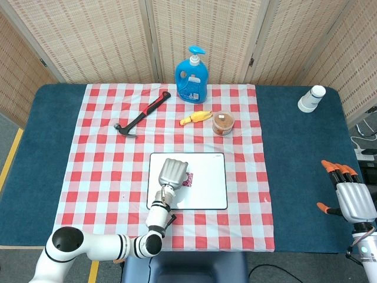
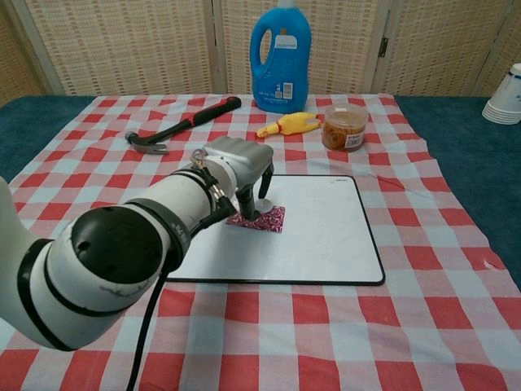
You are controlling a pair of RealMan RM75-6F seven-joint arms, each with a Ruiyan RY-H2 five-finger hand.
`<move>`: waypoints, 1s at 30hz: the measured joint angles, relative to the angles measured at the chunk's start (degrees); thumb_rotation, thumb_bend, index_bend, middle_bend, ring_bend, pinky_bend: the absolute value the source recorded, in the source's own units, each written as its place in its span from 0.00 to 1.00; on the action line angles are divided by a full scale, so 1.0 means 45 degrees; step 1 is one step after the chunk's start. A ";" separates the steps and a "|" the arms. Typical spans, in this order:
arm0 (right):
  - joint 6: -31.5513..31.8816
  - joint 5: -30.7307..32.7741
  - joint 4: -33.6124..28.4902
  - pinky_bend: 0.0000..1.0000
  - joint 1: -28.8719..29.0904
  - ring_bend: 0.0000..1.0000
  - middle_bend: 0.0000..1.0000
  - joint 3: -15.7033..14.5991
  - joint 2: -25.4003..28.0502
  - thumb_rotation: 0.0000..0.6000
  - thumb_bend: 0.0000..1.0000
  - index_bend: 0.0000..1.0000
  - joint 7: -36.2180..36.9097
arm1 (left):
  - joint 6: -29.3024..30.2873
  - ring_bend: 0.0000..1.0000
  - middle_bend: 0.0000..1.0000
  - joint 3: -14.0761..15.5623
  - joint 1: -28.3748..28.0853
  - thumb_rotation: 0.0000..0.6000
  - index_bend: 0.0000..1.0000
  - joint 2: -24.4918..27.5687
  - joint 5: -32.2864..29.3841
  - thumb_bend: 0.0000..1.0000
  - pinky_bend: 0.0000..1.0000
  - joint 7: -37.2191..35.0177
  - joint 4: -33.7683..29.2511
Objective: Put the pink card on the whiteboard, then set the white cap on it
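Placement is the step in hand. My left hand (image 2: pixel 240 167) hangs over the whiteboard (image 2: pixel 326 236), its fingers (image 2: pixel 244 199) pointing down and pinching a small pale disc that I take to be the white cap (image 2: pixel 264 200). It sits just above the far part of the pink card (image 2: pixel 273 218). The card already lies flat on the board, left of its middle.

To do this well, I judge I should come straight down until the cap rests flat on the card. Then I should spread the fingers gently and lift clear without dragging sideways. The card is thin and light, so any sideways brush would likely slide it or tip the cap off its edge. Nudging toward the card's centre before letting go would leave more margin.

My right hand (image 1: pixel 353 200) is well apart, beyond the right edge of the surface (image 1: pixel 53 130), fingers spread and holding nothing.

By count:
- One whiteboard, one pink card and one cap.
- One red-handled hammer (image 1: pixel 141 113).
- One blue pump bottle (image 1: pixel 191 76).
- One yellow rubber chicken (image 1: pixel 195 118).
- One small tub (image 1: pixel 223 122) with orange-brown contents.
- One stack of paper cups (image 1: pixel 311 98) at the far right; I cannot tell how many cups are in it.
- One red-checked cloth (image 1: pixel 94 177) under most of these.
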 measured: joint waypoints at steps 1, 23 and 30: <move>0.0005 -0.0008 -0.0001 0.13 -0.0002 0.08 0.12 -0.0003 0.0002 1.00 0.02 0.00 0.0005 | -0.0011 1.00 1.00 -0.0003 0.0014 1.00 0.52 -0.0015 0.0013 0.32 1.00 0.0002 0.0075; 0.0174 -0.0160 0.0146 0.13 -0.0007 0.08 0.12 0.0019 -0.0045 1.00 0.02 0.01 0.0225 | -0.0260 1.00 1.00 0.0007 0.0377 1.00 0.42 0.0229 0.0096 0.27 1.00 -0.0055 -0.0098; 0.0203 -0.0182 0.0196 0.13 -0.0012 0.08 0.12 0.0028 -0.0041 1.00 0.02 0.02 0.0317 | -0.0023 1.00 1.00 -0.0072 0.0433 1.00 0.42 0.0530 0.0362 0.27 1.00 -0.0089 -0.0393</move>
